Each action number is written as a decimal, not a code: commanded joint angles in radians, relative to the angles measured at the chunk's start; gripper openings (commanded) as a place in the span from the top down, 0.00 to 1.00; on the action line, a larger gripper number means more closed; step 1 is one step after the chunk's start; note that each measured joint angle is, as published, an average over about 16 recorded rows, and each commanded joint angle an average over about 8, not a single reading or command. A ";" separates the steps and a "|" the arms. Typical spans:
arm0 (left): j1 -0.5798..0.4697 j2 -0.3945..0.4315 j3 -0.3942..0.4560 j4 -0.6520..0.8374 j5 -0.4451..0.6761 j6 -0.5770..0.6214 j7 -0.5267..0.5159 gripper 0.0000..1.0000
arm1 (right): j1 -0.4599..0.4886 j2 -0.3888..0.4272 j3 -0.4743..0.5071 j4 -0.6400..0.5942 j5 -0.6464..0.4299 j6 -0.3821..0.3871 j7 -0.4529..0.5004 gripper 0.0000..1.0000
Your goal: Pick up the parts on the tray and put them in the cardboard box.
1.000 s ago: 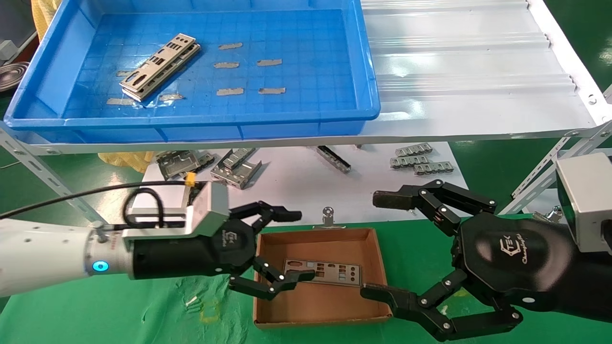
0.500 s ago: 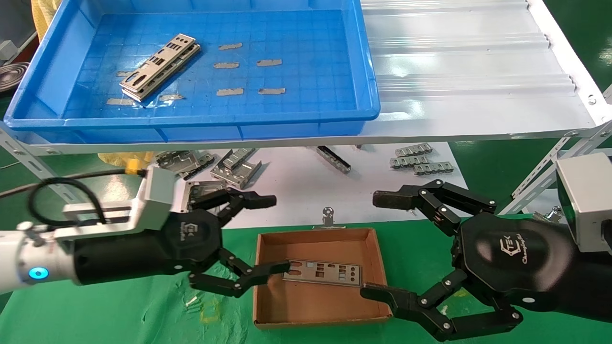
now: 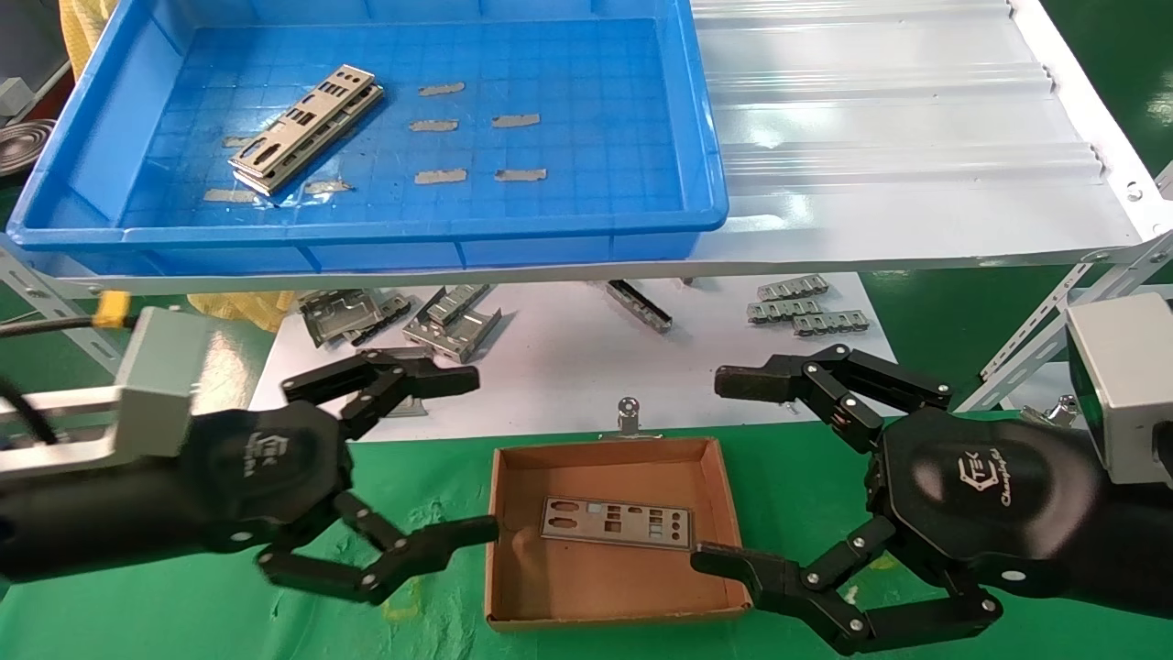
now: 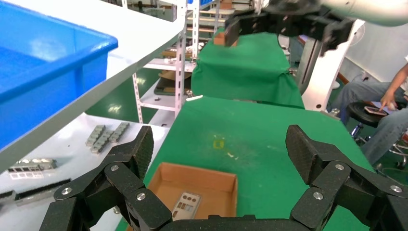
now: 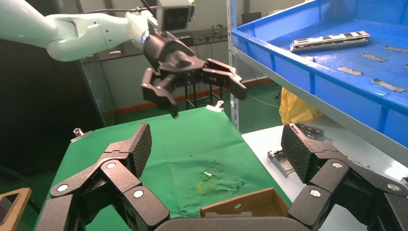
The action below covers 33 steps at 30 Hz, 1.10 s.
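Note:
A stack of silver punched plates (image 3: pixel 307 128) lies at the left of the blue tray (image 3: pixel 706 137) on the white shelf; it also shows in the right wrist view (image 5: pixel 330 41). One plate (image 3: pixel 616 522) lies flat in the brown cardboard box (image 3: pixel 729 513) on the green cloth, seen too in the left wrist view (image 4: pixel 185 204). My left gripper (image 3: pixel 467 454) is open and empty, just left of the box. My right gripper (image 3: pixel 719 472) is open and empty at the box's right side.
Bent grey brackets (image 3: pixel 454 321) and small metal pieces (image 3: pixel 806 307) lie on the white table under the shelf. Grey tape strips (image 3: pixel 476 147) dot the tray floor. The shelf's front edge hangs above the space behind the box.
My left gripper has drawn back to the left, out of the box, open and empty. The plate stays in the box. The right arm has not moved.

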 commanded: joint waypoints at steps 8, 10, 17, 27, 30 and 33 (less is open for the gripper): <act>0.059 -0.088 -0.066 -0.140 -0.053 0.004 -0.073 0.00 | 0.000 0.000 0.000 0.000 0.000 0.000 0.000 0.00; 0.071 -0.107 -0.080 -0.171 -0.064 0.005 -0.089 0.00 | 0.000 0.000 0.000 0.000 0.000 0.000 0.000 0.00; 0.100 -0.150 -0.112 -0.239 -0.091 0.007 -0.120 0.00 | 0.000 0.000 0.000 0.000 0.000 0.000 0.000 0.00; 0.100 -0.148 -0.111 -0.235 -0.091 0.007 -0.119 0.00 | 0.000 0.000 0.000 0.000 0.000 0.000 0.000 0.00; 0.098 -0.146 -0.109 -0.231 -0.089 0.007 -0.117 0.00 | 0.000 0.000 0.000 0.000 0.000 0.000 0.000 0.00; 0.096 -0.144 -0.107 -0.228 -0.087 0.007 -0.116 0.00 | 0.000 0.000 0.000 0.000 0.000 0.000 0.000 0.00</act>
